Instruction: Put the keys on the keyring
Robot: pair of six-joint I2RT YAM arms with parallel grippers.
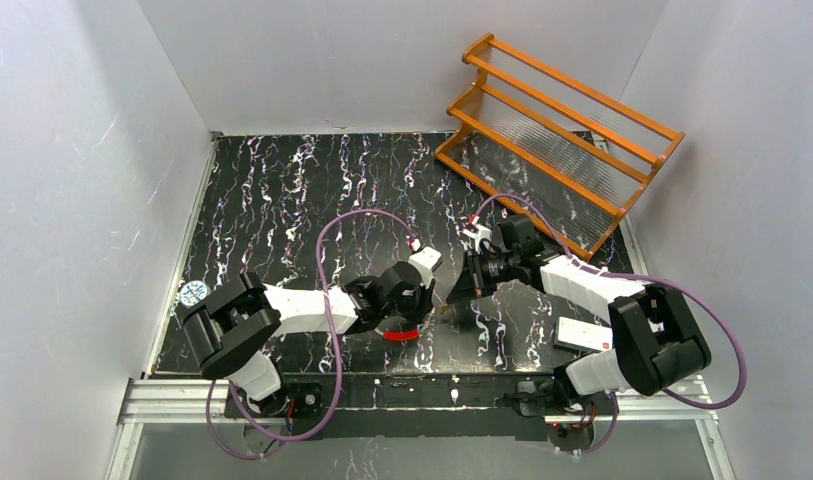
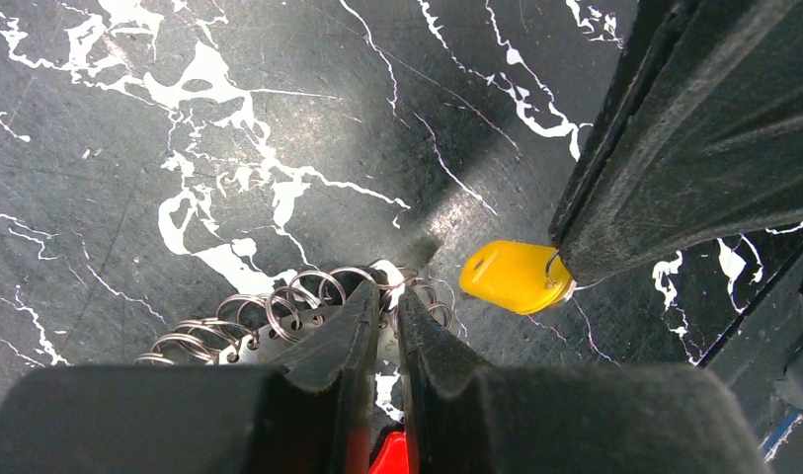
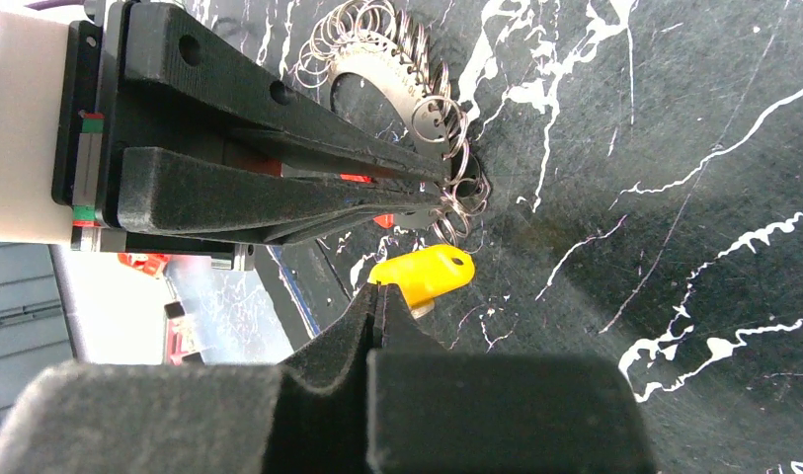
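L side first: left gripper (image 2: 387,318) is pinching narrow onto the keyring (image 2: 279,314), a metal crescent w/ a row of small split rings fanning along its edge, near the middle of the marble table (image 2: 130,128); whether it's resting on the top or hanging just over it, can't tell. Just to the R of it, the key (image 2: 511,276), yellow-headed, is sitting clamped in the tight-shut right gripper (image 3: 377,296), its head pointing at the end rings, near them but apart. Reading the step as threading: the hole in the yellow head is needing to line up w/ one ring's free end, so the R arm should be coming in slow, turning the head until the hole is facing the wire, while the L is bracing the ring. Pushing off-axis is risking the key twisting in the pads or the rings splaying. Hard to read: which ring has an open end isn't showing; red section (image 1: 402,335) is mostly tucking under the L fingers in wrist views; key's blade is hiding betw. the R fingers; no 2nd key is showing; top view is making key & rings too small to judge contact.
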